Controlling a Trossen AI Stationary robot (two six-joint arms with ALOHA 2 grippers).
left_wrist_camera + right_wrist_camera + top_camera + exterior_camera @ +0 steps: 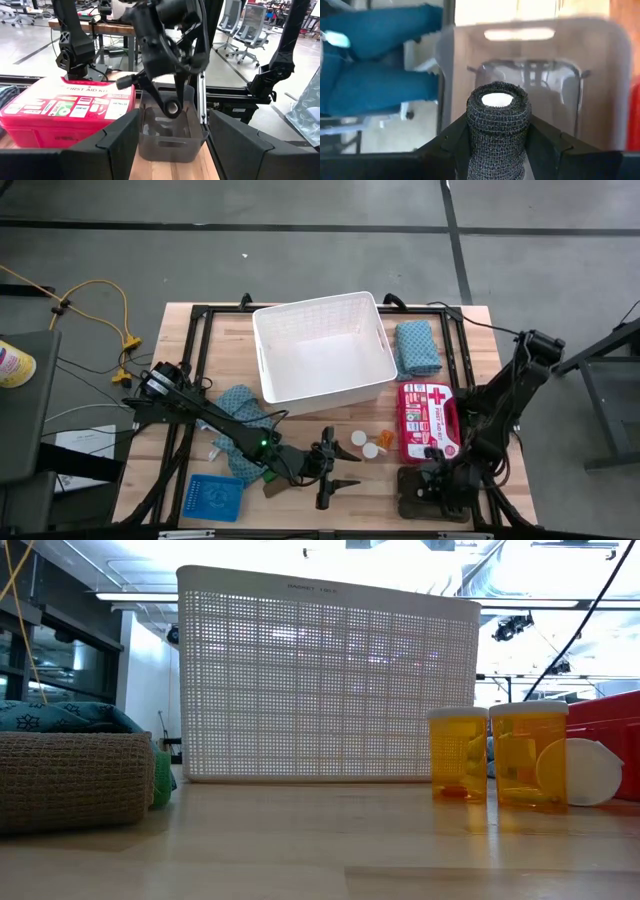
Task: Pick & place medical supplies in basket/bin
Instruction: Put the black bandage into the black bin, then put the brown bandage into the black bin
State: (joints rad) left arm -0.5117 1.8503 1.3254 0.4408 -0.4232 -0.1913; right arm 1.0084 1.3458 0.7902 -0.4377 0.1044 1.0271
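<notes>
My right gripper (498, 137) is shut on a black wrap roll (498, 117) and hangs over the grey see-through tray (432, 500) at the table's near right. My left gripper (338, 465) is open and touches nothing, near the table's near edge, its fingers pointing right toward that tray (170, 142). The white lattice basket (322, 345) stands at the far middle. One teal cloth (417, 347) lies right of it and another (240, 405) lies under my left arm. Two white caps (358, 438) and an orange pill bottle (385, 440) rest on the table. My right gripper pinches the black wrap roll between its two fingers, by the roll's side wall (480, 135). The arm comes down from above. The roll's open end with its pale core (497, 99) faces up toward my wrist camera. The roll is still above the tray's floor.
A red first-aid kit (428, 418) lies between the basket and the grey tray. A blue mesh tray (213, 498) sits at the near left. In the low view two orange bottles (458, 755) stand before the basket wall (320, 690), and a woven holder (70, 775) stands at left.
</notes>
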